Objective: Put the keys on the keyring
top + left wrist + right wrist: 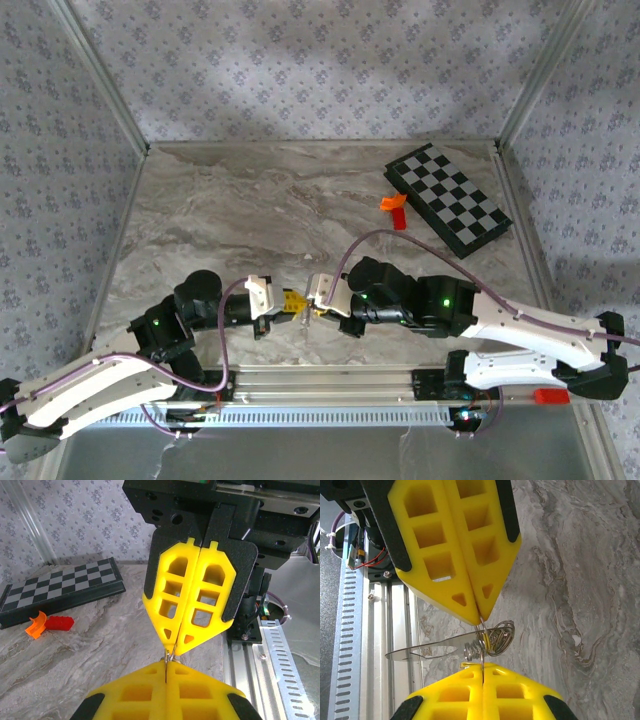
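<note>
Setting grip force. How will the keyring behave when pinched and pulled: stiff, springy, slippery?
The keyring looks like thin coiled wire: probably springy, apt to twist. Bare shiny metal pinched at the tips of the left gripper and right gripper: may slip. The key sticking out sideways could lever it round.

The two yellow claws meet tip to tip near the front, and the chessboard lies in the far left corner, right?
Not quite: the chessboard lies in the far right corner, as the top view shows. The left gripper and right gripper do meet tip to tip near the front.
</note>
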Controlling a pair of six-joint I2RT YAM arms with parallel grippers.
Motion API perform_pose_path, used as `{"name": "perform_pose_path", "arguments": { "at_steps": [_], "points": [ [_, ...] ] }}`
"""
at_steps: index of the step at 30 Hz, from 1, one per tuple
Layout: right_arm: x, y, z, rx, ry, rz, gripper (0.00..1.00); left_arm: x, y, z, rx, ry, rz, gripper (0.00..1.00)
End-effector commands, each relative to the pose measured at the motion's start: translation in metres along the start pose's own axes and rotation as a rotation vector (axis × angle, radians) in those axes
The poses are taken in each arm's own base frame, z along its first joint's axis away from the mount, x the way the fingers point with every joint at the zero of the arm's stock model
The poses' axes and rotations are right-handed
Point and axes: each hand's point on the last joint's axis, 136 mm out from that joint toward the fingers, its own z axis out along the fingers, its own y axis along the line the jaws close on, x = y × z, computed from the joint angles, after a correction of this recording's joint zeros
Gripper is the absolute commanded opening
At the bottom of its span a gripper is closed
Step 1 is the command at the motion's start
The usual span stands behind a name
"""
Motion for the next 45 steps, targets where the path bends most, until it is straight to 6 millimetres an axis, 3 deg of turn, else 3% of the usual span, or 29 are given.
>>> {"name": "perform_pose_path", "arguments": {
  "at_steps": [1, 35, 40, 45],
  "points": [
    [-0.007, -0.004, -0.008, 0.021, -0.005, -0.023, 0.0, -0.019, -0.001, -0.002, 0.005, -0.064, 0.024, 0.0],
    [-0.014, 0.002, -0.005, -0.018, -0.039, -0.018, 0.0, -0.018, 0.001, 0.0, 0.002, -0.057, 0.031, 0.0],
    [-0.001, 0.003, -0.005, -0.02, 0.004, 0.004, 0.0, -0.018, 0.002, 0.0, -0.005, -0.055, 0.032, 0.0],
    [0.029, -0.008, -0.001, 0.013, 0.103, 0.095, 0.0, -0.012, 0.02, -0.004, -0.121, -0.04, 0.023, 0.0]
  ]
}}
